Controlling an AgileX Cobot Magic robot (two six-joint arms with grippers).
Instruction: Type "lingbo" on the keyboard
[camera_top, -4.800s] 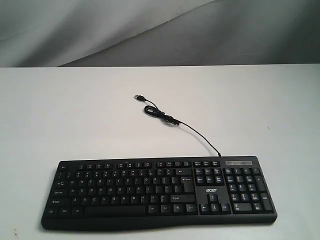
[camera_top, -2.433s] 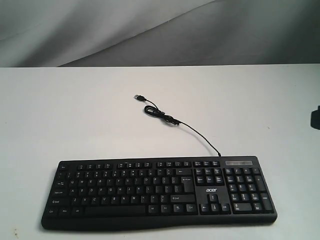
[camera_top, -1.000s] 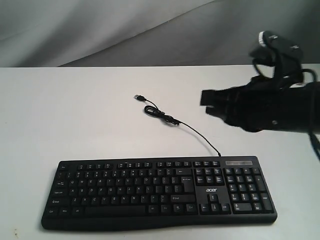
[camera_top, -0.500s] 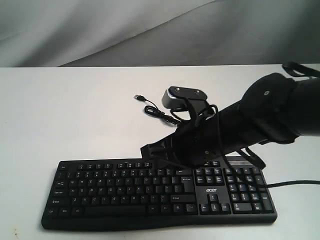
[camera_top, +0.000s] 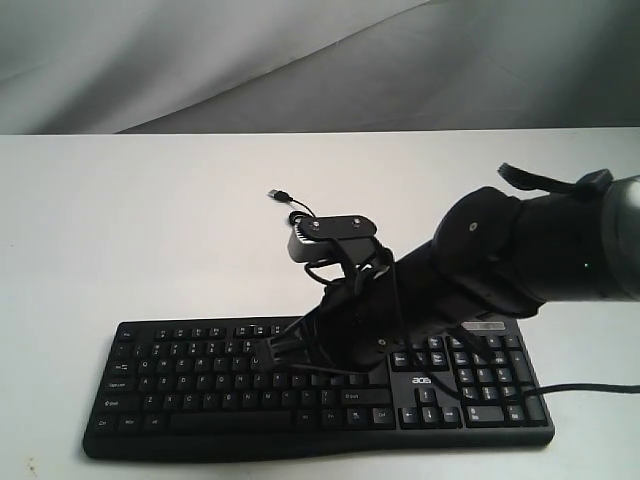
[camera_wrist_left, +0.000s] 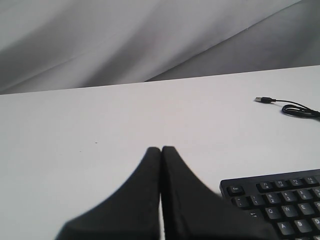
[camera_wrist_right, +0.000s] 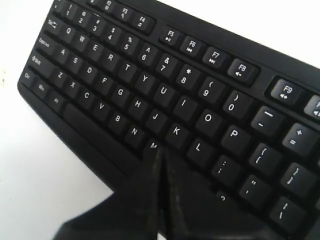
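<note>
The black keyboard lies along the near edge of the white table, its thin cable running to the back. My right gripper reaches across from the right and hangs over the letter keys, shut and empty. In the right wrist view its closed tip sits over the M key area, with the L key just beside it on the keyboard. My left gripper is shut with nothing in it, above bare table beside the keyboard's corner. The exterior view does not show the left gripper.
The white table stretches behind the keyboard, with the coiled cable and USB plug near its middle; the plug also shows in the left wrist view. A grey backdrop hangs behind the table.
The right arm came in from the right edge, swung down and leftward, and now its shut tip hangs low over the middle letter keys. The keyboard has not moved.
</note>
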